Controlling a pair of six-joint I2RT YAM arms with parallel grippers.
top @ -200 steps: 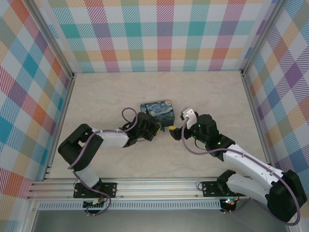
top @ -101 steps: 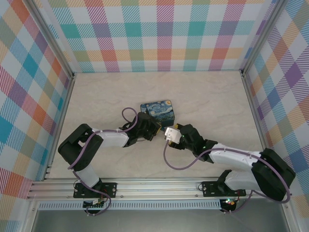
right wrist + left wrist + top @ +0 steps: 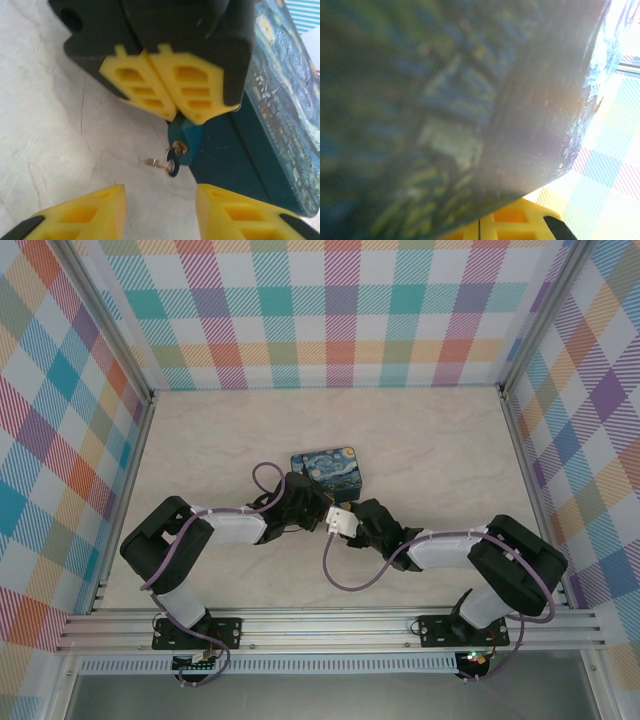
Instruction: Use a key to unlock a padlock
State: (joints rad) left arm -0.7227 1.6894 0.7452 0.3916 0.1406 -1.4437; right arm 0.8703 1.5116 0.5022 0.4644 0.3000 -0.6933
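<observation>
Teal-blue and tiny, the padlock [image 3: 186,141] sits just right of centre in the right wrist view, its upper end tucked out of sight behind the tips of the left gripper [image 3: 175,114]. That gripper comes in from the top of the frame. It is a black housing with two yellow ribbed plastic fingers [image 3: 135,82] pressed together along a seam, pinching the padlock's top at their tips.

The padlock's body lies against the dark teal side of the rectangular box with the Starry Night print on its lid [image 3: 280,95], which runs down the right edge of the frame. A brass-coloured spot shows at the padlock's lower end, and there hangs the small thin grey metal key [image 3: 169,159]. Its dark rounded head touches the padlock, and a silvery bit points left over the pale marble-patterned tabletop [image 3: 50,130]. Whether it is seated in the keyhole I cannot tell.

The right gripper [image 3: 160,195] stands partly open along the bottom edge, one yellow finger at lower left and one at lower right. Neither touches the key, which is just above the gap between them.

From overhead, the two arms meet just below the centre of the frame, at the box's near edge. The left arm [image 3: 230,528] reaches in from the lower left and the right arm [image 3: 440,550] folds in from the lower right, with a purple cable [image 3: 340,582] looping beneath it.

In the left wrist view the box's painted surface is a close blue blur, with a yellow finger at the bottom edge.
</observation>
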